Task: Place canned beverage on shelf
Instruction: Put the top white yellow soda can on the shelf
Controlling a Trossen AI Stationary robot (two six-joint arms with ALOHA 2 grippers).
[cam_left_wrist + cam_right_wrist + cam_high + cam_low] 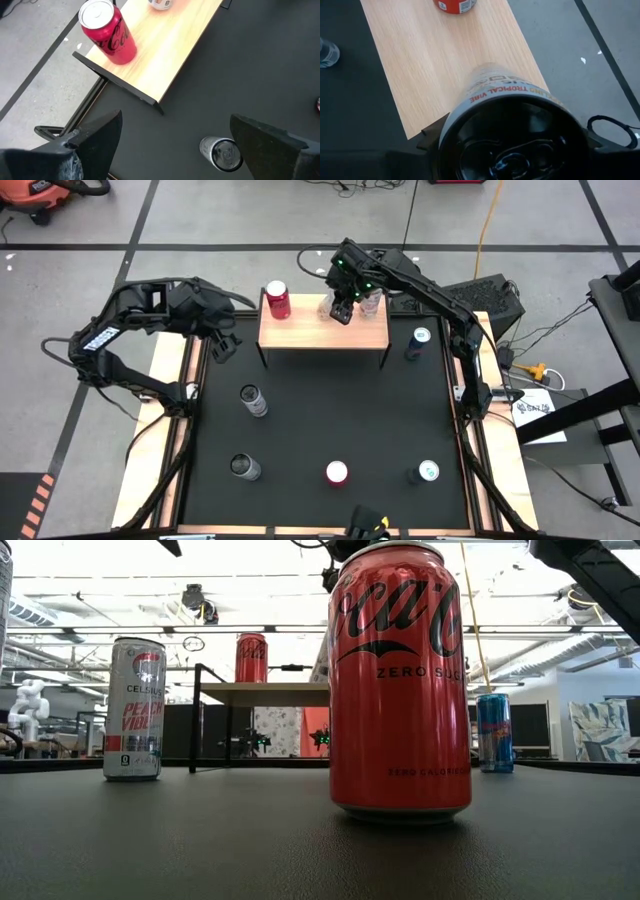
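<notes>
A: Pale aluminium, printed with "Tropical Vibe": the slim white beverage can (492, 95) sits gripped in the right tool (343, 308), over the middle of the light-wood shelf on thin black legs (320, 330).

B: Is it down yet?

A: Hard to say; its base looks close to the wood, but the wrist view is mostly lid. The tool's fingers are part closed around the can's body.

B: Risk?

A: Smooth metal on smooth wood near the shelf's edge: let go tilted and it may topple off. The red cola can (277, 300) stands at the left end, well apart.

B: Left arm?

A: The left tool (222, 342) hangs wide open and empty beside the shelf, over the matte black mat of the bench (330, 420).
</notes>
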